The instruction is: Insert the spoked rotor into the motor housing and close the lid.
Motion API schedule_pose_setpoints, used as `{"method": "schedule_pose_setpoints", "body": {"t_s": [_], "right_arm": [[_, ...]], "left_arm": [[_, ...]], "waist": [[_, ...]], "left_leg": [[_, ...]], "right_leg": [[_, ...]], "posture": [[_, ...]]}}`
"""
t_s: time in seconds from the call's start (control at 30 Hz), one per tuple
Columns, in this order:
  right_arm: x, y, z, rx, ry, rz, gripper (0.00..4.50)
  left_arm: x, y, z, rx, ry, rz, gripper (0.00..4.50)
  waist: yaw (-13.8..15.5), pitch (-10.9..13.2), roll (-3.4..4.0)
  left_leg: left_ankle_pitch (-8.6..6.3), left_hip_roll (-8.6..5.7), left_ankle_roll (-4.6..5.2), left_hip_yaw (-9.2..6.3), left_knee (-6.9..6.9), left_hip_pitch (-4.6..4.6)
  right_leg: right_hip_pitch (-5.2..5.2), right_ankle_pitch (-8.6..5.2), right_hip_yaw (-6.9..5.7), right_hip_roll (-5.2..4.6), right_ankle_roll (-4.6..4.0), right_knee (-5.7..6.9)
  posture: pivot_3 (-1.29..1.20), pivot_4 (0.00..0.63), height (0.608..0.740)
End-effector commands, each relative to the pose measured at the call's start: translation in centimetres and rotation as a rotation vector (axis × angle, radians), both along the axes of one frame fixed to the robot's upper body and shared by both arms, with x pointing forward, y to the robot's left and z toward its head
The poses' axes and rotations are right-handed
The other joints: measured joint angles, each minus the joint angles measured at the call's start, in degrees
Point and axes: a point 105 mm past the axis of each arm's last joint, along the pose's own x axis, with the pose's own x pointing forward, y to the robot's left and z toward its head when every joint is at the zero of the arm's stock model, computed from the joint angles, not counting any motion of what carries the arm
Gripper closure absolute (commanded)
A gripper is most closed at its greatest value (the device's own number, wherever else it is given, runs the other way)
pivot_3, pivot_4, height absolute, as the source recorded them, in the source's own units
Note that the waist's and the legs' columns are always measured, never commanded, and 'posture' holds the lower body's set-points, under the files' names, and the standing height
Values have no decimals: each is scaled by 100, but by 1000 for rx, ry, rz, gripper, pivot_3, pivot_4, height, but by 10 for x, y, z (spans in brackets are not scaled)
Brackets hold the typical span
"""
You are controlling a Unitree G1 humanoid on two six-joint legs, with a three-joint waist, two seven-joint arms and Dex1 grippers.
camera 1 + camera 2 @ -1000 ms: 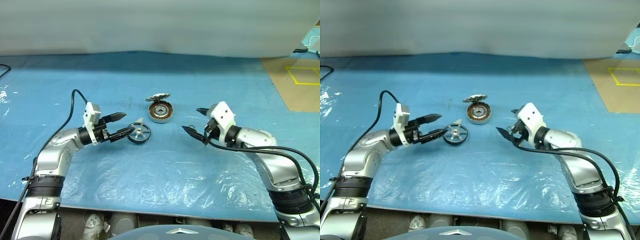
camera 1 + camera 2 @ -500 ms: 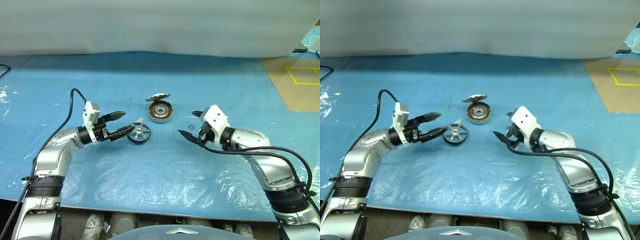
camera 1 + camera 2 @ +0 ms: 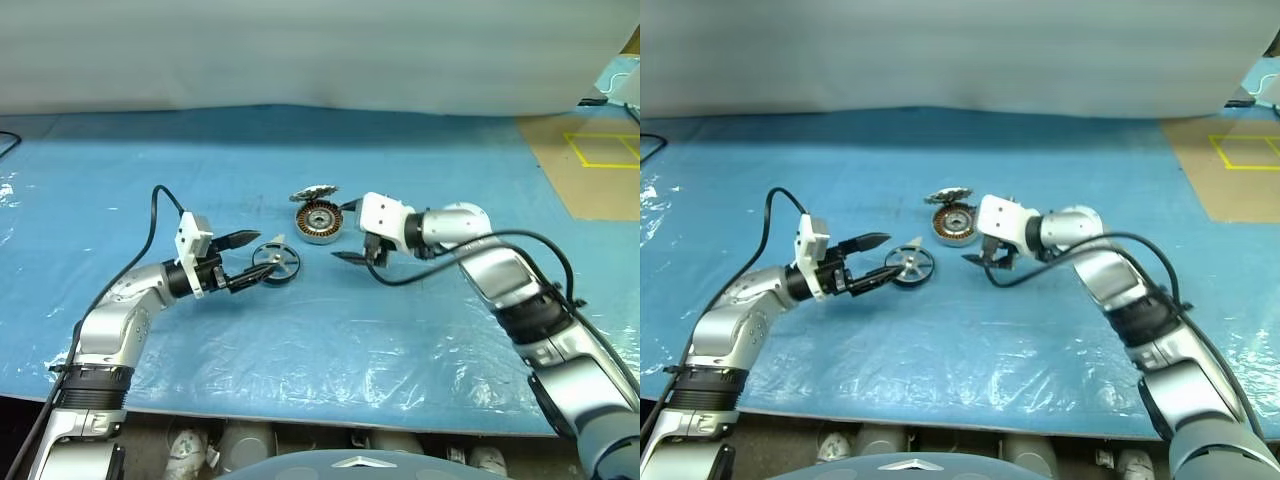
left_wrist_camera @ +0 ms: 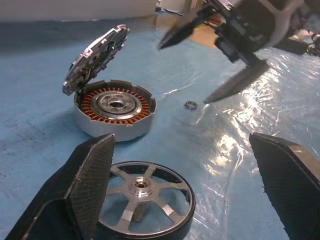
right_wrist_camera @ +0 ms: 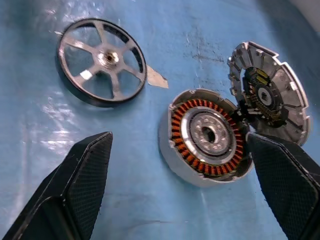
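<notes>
Left gripper [image 3: 247,262] jaws spread; right gripper [image 3: 347,232] jaws spread, angled down.

No words, labels, brand marks or numbers can be read on anything here right now.

Both arms are silver-grey metal shells with black ribbed bands at the joints; behind each claw sits a white block; a black cable loops back from it along the forearm; the left gripper [image 3: 247,262] and right gripper [image 3: 350,232] carry black, pointed, finely textured fingers [image 4: 87,177].
</notes>
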Motion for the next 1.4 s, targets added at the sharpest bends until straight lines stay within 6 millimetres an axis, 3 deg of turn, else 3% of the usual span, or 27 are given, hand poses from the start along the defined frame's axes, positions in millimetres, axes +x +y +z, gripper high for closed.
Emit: {"method": "schedule_pose_setpoints", "body": {"t_s": [0.03, 0.2, 0.47, 0.8, 1.2, 1.4], "right_arm": [[13, 10, 7, -51, -15, 68, 25], [25, 10, -2, -151, 46, 123, 25], [40, 22, -7, -195, 81, 139, 25], [42, 21, -32, -251, 73, 138, 25], [42, 18, -45, -287, 41, 132, 25], [42, 30, -43, -261, 15, 140, 25]], "left_arm": [[-1, -4, 12, -6, -53, 3, 0], [3, -9, 14, -33, -69, 34, 0], [-9, -9, 3, -40, -46, 53, 0], [-4, -9, 5, -31, -55, 57, 0], [-2, -21, 6, -28, -39, 25, 0], [0, -20, 4, -28, -28, 20, 0]], "waist": [[-6, 0, 0], [16, 0, -1], [-73, 0, -1], [-98, 0, -1], [-100, 0, -1], [-106, 0, -1]], "left_leg": [[0, 1, 1, 0, 0, -2], [3, 2, 8, 0, 7, -25], [12, 14, 29, -2, 20, -59], [16, 16, 46, -3, 42, -83], [-5, 15, 51, 0, 79, -84], [-5, 16, 51, 1, 79, -87]], "right_leg": [[-2, 0, -1, 0, 0, 0], [-10, 1, -10, -2, -2, -2], [-45, 5, -24, 1, -12, 9], [-68, 7, -24, 0, -18, 28], [-89, 1, -12, -3, -29, 92], [-93, 1, -11, -2, -29, 91]], "posture": [[0, 150, 740], [0, 150, 740], [0, 150, 740], [0, 150, 740], [0, 150, 740], [0, 150, 740]]}}
